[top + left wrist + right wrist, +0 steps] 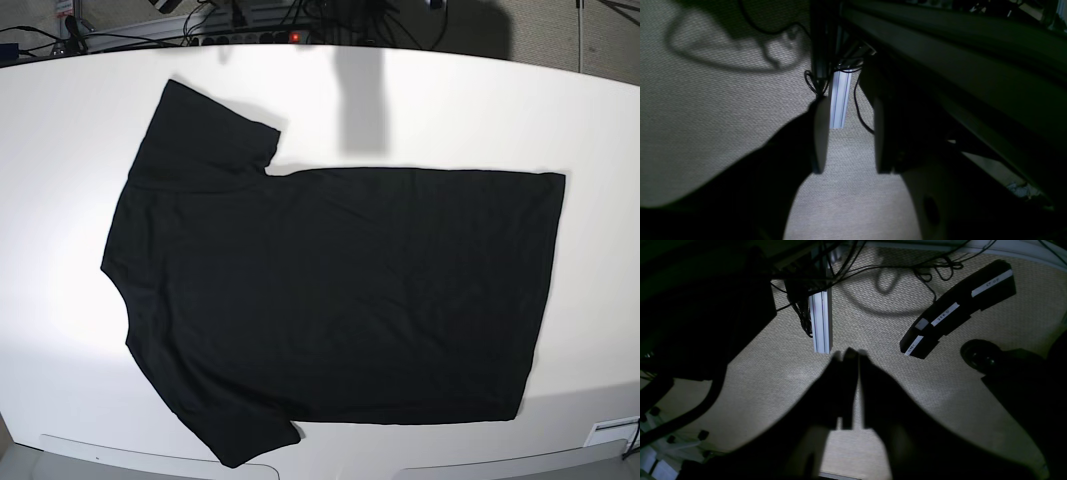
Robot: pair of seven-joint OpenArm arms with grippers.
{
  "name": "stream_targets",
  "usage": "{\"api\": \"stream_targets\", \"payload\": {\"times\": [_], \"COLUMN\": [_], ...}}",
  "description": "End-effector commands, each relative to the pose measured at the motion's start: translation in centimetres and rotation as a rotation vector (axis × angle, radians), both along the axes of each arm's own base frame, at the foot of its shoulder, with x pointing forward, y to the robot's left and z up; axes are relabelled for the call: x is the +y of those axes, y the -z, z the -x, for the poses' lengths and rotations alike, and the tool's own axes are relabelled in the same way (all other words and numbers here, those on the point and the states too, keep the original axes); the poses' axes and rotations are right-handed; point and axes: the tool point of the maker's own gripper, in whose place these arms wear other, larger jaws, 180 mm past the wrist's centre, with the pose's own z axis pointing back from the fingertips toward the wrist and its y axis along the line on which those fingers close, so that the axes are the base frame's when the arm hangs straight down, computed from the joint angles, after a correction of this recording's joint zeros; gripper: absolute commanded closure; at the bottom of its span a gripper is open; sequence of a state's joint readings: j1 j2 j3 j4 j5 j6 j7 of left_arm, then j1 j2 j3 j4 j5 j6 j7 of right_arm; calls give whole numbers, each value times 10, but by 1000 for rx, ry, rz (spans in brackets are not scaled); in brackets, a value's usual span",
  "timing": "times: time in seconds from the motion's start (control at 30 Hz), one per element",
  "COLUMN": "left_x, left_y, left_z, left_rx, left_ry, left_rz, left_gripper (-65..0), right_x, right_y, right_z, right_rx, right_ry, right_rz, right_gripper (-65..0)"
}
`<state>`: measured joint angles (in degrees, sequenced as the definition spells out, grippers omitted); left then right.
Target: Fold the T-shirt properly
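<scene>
The black T-shirt (330, 290) lies spread flat on the white table (60, 150) in the base view. Its sleeves are at the left and its straight hem is at the right. Neither arm appears in the base view. In the left wrist view my left gripper (846, 110) hangs over grey carpet, open, with nothing between its fingers (820, 136). In the right wrist view my right gripper (855, 355) also hangs over carpet, its jaws pressed together with only a thin slit and nothing held. The shirt appears in neither wrist view.
An aluminium frame post (821, 323) with dangling cables stands on the carpet ahead of both grippers. A black box with white labels (957, 310) and a dark caster (980, 355) lie to the right. A power strip (250, 38) and cables sit behind the table's far edge.
</scene>
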<state>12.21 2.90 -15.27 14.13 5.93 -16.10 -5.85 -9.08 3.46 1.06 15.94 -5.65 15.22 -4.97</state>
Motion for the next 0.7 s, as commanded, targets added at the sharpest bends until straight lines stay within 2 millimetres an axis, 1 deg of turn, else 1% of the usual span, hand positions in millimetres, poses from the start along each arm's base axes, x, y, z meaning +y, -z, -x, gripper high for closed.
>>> {"api": "stream_targets", "payload": {"times": [0.0, 0.07, 0.1, 0.3, 0.43, 0.53, 0.67], "left_x": [-2, -2, -1, 1, 6, 12, 24], "left_y": [-1, -1, -1, -3, -5, -9, -17], "left_z": [3, 4, 3, 8, 8, 12, 16], "left_rx": [-3, -4, -11, -30, -47, -66, -103], "left_ry": [-7, -8, -10, -18, -17, -15, -10], "left_rz": [6, 5, 4, -5, -17, -34, -63], "left_gripper": [-228, -228, -228, -228, -228, -215, -215], "right_x": [3, 4, 5, 4, -1, -12, -23], "right_y": [0, 0, 0, 0, -1, -2, -7], "right_z": [1, -4, -6, -8, -12, -8, -3], "right_rx": [-7, -35, -46, -58, -67, -45, -67], "right_ry": [5, 8, 9, 10, 7, -2, -18], "right_rz": [-20, -26, -27, -27, -20, -1, 17], "right_gripper": [-161, -258, -285, -290, -290, -290, -290]}}
